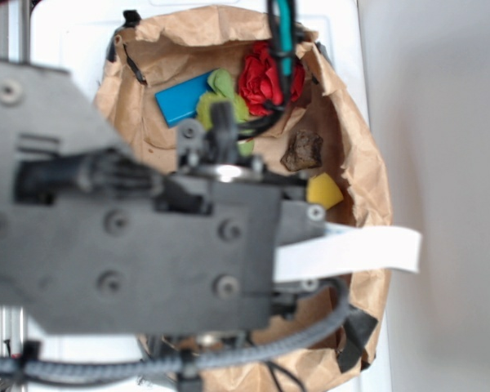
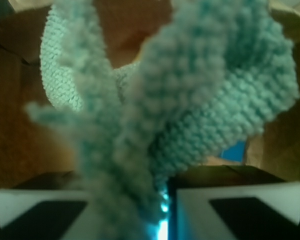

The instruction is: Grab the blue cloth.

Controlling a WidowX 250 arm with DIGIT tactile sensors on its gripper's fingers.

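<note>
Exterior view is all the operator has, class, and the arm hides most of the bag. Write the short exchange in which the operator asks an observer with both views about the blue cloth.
Operator: I can't find the blue cloth. Where is it?
Observer: The wrist view shows the blue cloth filling the frame, bunched directly in front of the hand.
Operator: Is it gripped?
Observer: Yes. A fold runs down between the white fingers, pinched there.
Operator: What is behind it?
Observer: The brown paper bag, and a sliver of the blue block past the cloth's edge.
</note>
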